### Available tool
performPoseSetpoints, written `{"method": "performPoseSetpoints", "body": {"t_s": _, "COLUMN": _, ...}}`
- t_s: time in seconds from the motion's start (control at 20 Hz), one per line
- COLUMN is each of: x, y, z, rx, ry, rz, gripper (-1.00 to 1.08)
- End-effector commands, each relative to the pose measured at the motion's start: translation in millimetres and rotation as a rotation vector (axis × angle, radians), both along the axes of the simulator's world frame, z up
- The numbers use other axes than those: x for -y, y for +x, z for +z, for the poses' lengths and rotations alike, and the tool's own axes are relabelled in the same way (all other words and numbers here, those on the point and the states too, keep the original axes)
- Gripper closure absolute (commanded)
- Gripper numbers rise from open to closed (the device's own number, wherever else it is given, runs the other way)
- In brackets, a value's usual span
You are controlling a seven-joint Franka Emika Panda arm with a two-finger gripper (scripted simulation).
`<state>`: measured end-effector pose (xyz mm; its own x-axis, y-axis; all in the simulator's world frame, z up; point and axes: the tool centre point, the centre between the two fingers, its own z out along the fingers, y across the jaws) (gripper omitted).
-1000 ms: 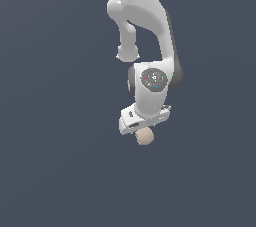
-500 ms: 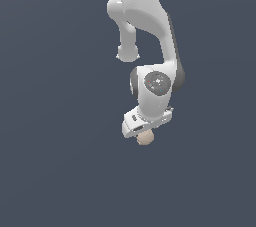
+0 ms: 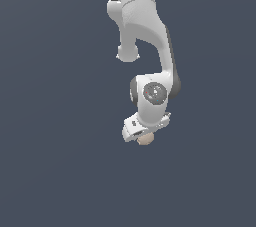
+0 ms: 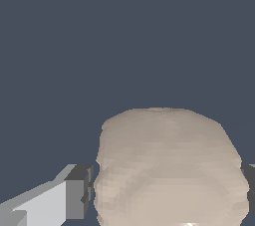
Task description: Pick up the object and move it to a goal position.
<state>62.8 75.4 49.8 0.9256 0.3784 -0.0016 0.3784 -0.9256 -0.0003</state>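
In the exterior view the white Panda arm [image 3: 145,31] hangs down from the top edge against a plain dark grey-blue backdrop. The gripper [image 3: 141,138] at its lower end is open around the beige lumpy ball [image 3: 145,140], which sits tucked just under the white hand. In the wrist view a dark finger pad [image 4: 79,192] stands beside one flank of the ball [image 4: 169,170], another beside the opposite flank.
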Motion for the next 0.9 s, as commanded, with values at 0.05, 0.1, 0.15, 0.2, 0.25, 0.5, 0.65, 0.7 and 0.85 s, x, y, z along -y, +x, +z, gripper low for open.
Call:
{"method": "performPoseSetpoints", "body": {"t_s": 0.05, "x": 0.0, "y": 0.9, "z": -8.8, "rx": 0.001, "ry": 0.0, "rz": 0.001, "gripper": -0.92}}
{"method": "performPoseSetpoints", "body": {"t_s": 0.1, "x": -0.1, "y": 1.3, "z": -9.2, "rx": 0.001, "ry": 0.0, "rz": 0.001, "gripper": -0.92}}
{"method": "performPoseSetpoints", "body": {"t_s": 0.15, "x": -0.1, "y": 1.7, "z": -8.9, "rx": 0.001, "ry": 0.0, "rz": 0.001, "gripper": -0.92}}
{"method": "performPoseSetpoints", "body": {"t_s": 0.2, "x": -0.2, "y": 1.8, "z": -8.7, "rx": 0.001, "ry": 0.0, "rz": 0.001, "gripper": -0.92}}
{"method": "performPoseSetpoints", "body": {"t_s": 0.25, "x": -0.2, "y": 1.8, "z": -8.7, "rx": 0.001, "ry": 0.0, "rz": 0.001, "gripper": 1.08}}
{"method": "performPoseSetpoints", "body": {"t_s": 0.5, "x": -0.2, "y": 1.8, "z": -8.7, "rx": 0.001, "ry": 0.0, "rz": 0.001, "gripper": 1.08}}
{"method": "performPoseSetpoints", "body": {"t_s": 0.65, "x": -0.2, "y": 1.8, "z": -8.7, "rx": 0.001, "ry": 0.0, "rz": 0.001, "gripper": 1.08}}
{"method": "performPoseSetpoints", "body": {"t_s": 0.7, "x": -0.2, "y": 1.8, "z": -8.7, "rx": 0.001, "ry": 0.0, "rz": 0.001, "gripper": 1.08}}
{"method": "performPoseSetpoints", "body": {"t_s": 0.85, "x": -0.2, "y": 1.2, "z": -8.1, "rx": 0.001, "ry": 0.0, "rz": 0.001, "gripper": 1.08}}
